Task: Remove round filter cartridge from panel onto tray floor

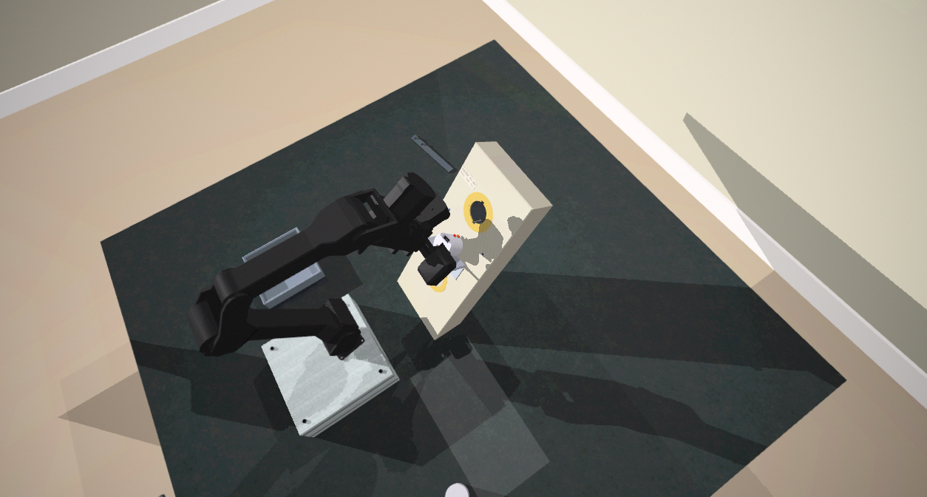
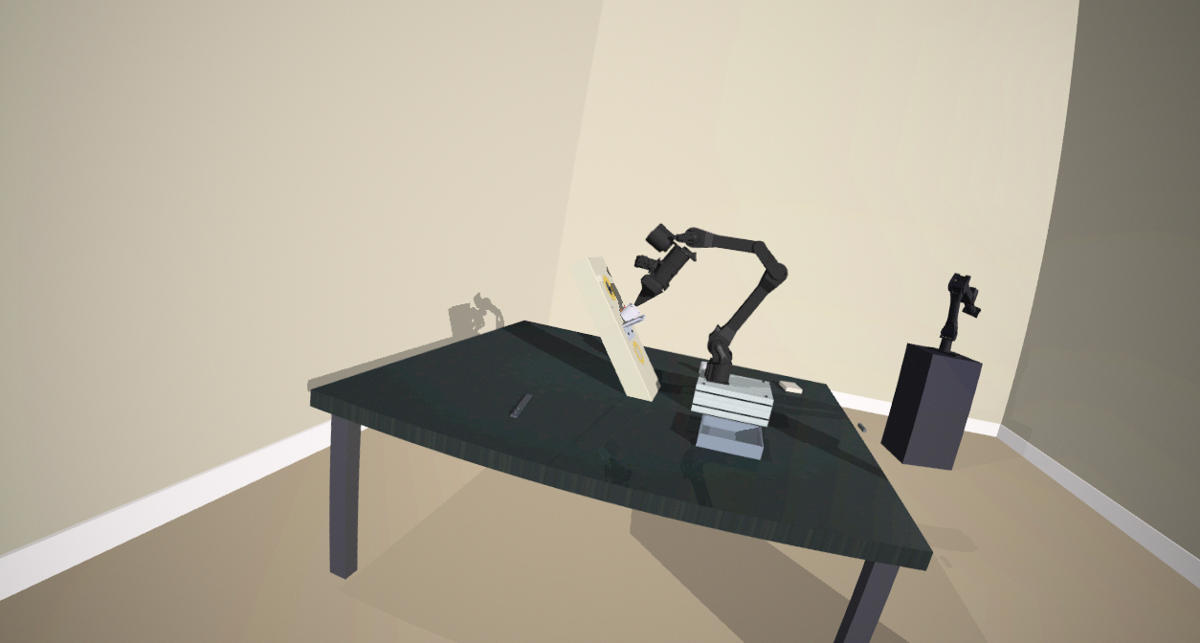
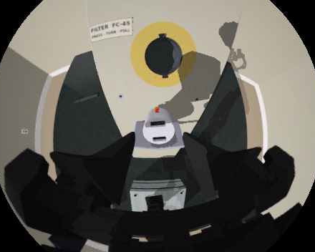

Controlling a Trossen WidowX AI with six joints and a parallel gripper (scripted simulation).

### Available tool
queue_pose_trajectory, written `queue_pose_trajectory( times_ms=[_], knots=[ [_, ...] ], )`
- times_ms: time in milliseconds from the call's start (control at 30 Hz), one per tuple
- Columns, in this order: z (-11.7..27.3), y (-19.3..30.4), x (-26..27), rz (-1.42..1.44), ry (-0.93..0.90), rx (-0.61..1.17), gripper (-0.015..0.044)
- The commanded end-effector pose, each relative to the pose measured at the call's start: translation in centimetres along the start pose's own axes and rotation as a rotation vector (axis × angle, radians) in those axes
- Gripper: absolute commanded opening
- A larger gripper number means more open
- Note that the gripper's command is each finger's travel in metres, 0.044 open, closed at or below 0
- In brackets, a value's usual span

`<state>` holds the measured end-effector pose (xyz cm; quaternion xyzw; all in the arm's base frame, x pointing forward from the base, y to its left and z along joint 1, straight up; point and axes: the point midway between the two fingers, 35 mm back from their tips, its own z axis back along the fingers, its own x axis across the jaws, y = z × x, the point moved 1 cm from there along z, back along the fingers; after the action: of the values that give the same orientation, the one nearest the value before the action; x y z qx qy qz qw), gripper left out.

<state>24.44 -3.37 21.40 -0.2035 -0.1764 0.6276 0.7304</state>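
Observation:
The white round cartridge (image 1: 454,242) (image 2: 631,312) (image 3: 158,131) is out of its socket and rests on a small grey ledge (image 3: 180,141) on the face of the leaning panel (image 1: 421,299) (image 2: 616,344) (image 3: 112,68). Its two slots face outward and a red mark shows on its upper side. The upper socket's yellow ring (image 1: 468,211) (image 3: 138,54) surrounds an empty dark hole. My gripper (image 2: 636,304) (image 3: 160,134) is open, with one fingertip on each side of the cartridge in the wrist view; contact cannot be told. The blue-grey tray (image 1: 295,291) (image 2: 728,445) is partly hidden by the arm in the top view.
My arm's pale base block (image 1: 311,390) (image 2: 732,405) (image 3: 140,204) stands beside the tray. A dark flat bar (image 1: 431,153) (image 2: 521,405) (image 3: 86,98) lies beside the panel. A second yellow ring (image 1: 439,287) is low on the panel. Another arm stands on a dark pedestal (image 2: 923,411) beyond the table.

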Motion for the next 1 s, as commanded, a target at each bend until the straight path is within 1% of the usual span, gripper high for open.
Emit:
queue_pose_trajectory(
  times_ms=[0, 533, 600, 900, 967],
  knots=[
    [-0.7, 0.0, 0.0, 0.003, 0.002, 0.003, 0.0305],
    [-3.0, 0.2, 0.0, 0.003, 0.002, 0.002, 0.0305],
    [-2.7, 0.1, 0.0, 0.0, 0.001, 0.001, 0.0252],
    [-2.7, 0.1, 0.0, 0.0, 0.001, 0.001, 0.0192],
    [-2.7, 0.1, 0.0, 0.0, 0.001, 0.001, 0.014]
  ],
)
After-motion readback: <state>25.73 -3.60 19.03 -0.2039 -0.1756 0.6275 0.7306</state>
